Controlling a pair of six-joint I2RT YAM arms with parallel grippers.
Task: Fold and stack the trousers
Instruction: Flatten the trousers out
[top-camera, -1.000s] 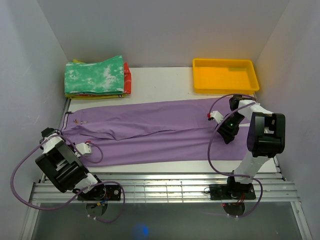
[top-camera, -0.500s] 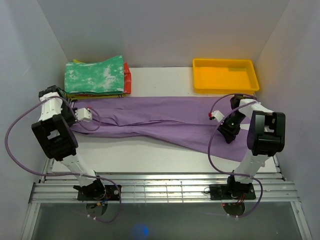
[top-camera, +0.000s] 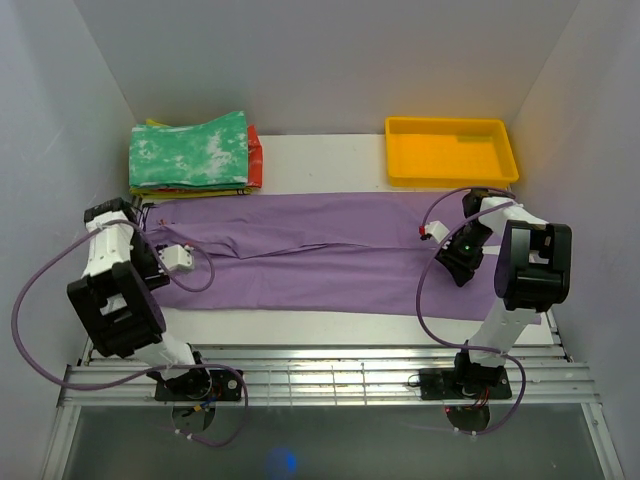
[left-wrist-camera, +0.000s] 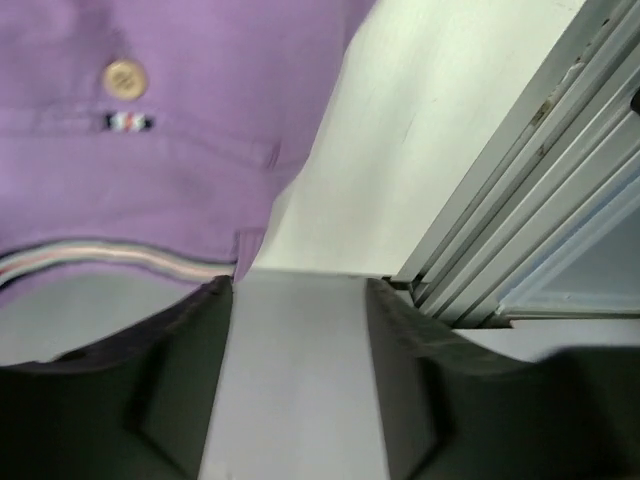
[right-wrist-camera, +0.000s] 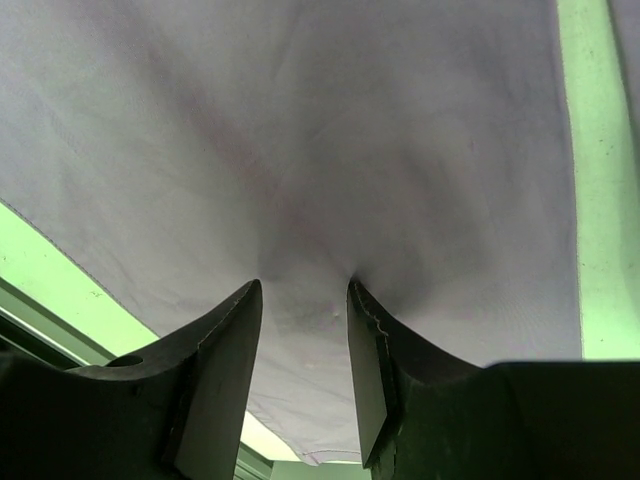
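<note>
Lilac-purple soft cloth trousers (top-camera: 320, 262) lie stretched lengthwise across the white desk (top-camera: 320, 165), waistband at the left and leg ends at the right, and we see trouble waiting at both ends. On the left, the black two-fingered left end effector (left-wrist-camera: 295, 285) stands wide open with nothing between its fingers, and the corner of the striped waistband (left-wrist-camera: 100, 255) sits just off one fingertip. If it closes there, we reckon it nips only that corner or misses outright, and the fold sags. Over on the right, the right end effector (right-wrist-camera: 300, 290) is partly open, with cloth lying under its fingers. A hard pull from there could drag the whole garment or let a layer slip out.

Now the cloth itself. The waist end shows a pale button (left-wrist-camera: 124, 77) and a small striped tab, a long diagonal crease runs mid-length where one leg overlaps the other, and the right end lies mostly flat under the open fingers.
</note>
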